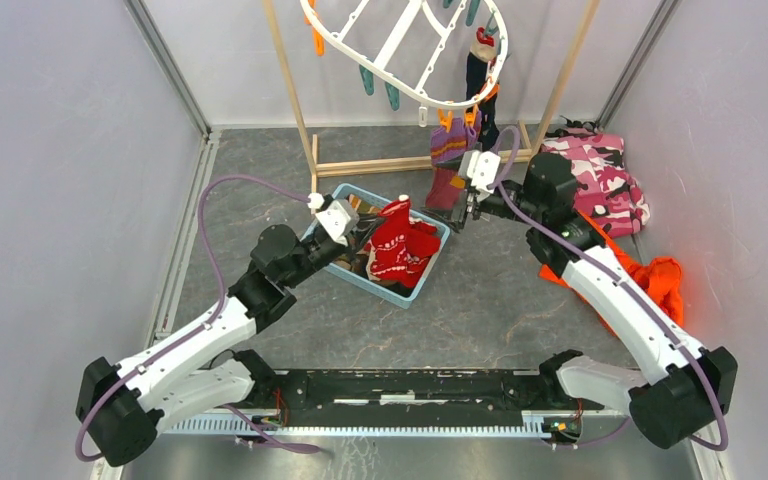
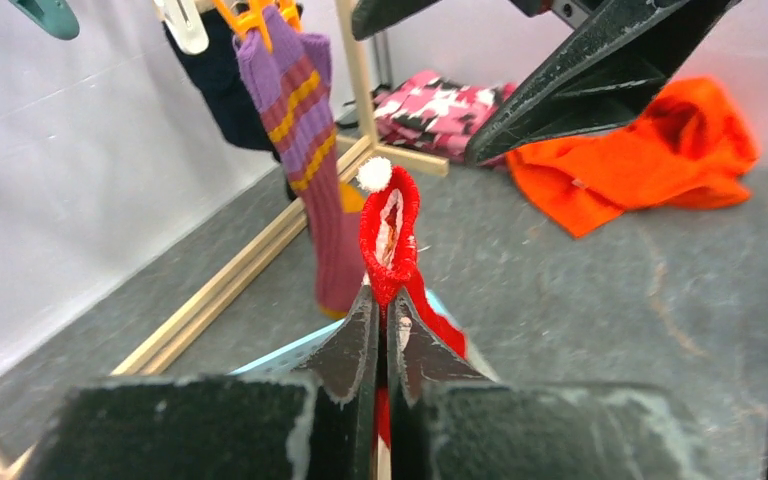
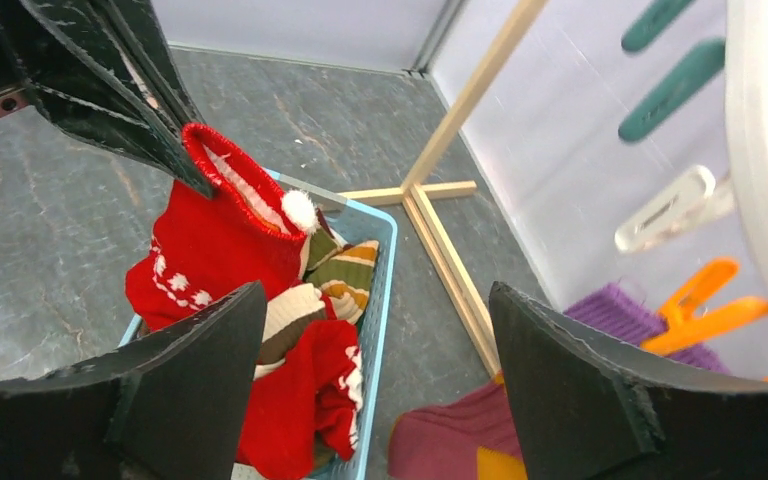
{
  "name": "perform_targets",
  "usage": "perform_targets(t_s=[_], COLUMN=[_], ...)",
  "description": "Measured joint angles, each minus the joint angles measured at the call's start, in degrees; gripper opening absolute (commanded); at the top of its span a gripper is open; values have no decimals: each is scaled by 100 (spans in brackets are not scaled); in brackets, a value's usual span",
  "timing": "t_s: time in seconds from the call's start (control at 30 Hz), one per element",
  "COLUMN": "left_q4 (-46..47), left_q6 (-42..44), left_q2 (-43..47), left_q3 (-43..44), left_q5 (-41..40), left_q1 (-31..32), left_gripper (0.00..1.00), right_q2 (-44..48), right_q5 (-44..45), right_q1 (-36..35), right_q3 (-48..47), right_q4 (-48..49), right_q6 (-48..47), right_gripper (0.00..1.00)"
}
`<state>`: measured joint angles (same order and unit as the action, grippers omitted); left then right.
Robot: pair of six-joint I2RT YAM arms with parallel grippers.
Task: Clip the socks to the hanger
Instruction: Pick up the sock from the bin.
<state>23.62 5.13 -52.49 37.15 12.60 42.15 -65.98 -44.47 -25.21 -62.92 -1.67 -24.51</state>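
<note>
Where clipped to hanger [image 1: 398, 38], purple sock [image 2: 305, 130] w/ orange stripes.

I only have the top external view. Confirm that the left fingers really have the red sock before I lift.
Observer: Left wrist view: the left gripper has its fingers shut on the red sock just below the cuff. The cuff and its white pompom stand above them.
Operator: Now report the right side.
Observer: Right wrist view: the right gripper is wide open, with nothing between its fingers.
Operator: Check the purple sock's clip.
Observer: Left wrist view: an orange clip grips the top of the purple sock, which hangs straight down.
</note>
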Motion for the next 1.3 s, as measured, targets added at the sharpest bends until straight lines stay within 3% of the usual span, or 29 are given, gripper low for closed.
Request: perform_targets(t_s=[0.13, 0.3, 0.6, 1.3], left_q4=[-144, -144, 131, 560], left_q6=[610, 955, 809, 439], left_q2=[-240, -581, -1110, -1512], left_q3=[127, 289, 387, 675], left_q5=[-195, -199, 505, 1104], left_q1=[-2, -177, -1093, -1154], left_gripper=[2, 2, 2, 2], right_q2=[-20, -562, -1209, -1768], right_q5=[496, 933, 1668, 2723], right_q1=[0, 0, 0, -24], right_q3=[573, 570, 474, 293], right_q4=[852, 1897, 2922, 4315], right_q6=[544, 1239, 1718, 2199], right_gripper=[65, 57, 56, 60])
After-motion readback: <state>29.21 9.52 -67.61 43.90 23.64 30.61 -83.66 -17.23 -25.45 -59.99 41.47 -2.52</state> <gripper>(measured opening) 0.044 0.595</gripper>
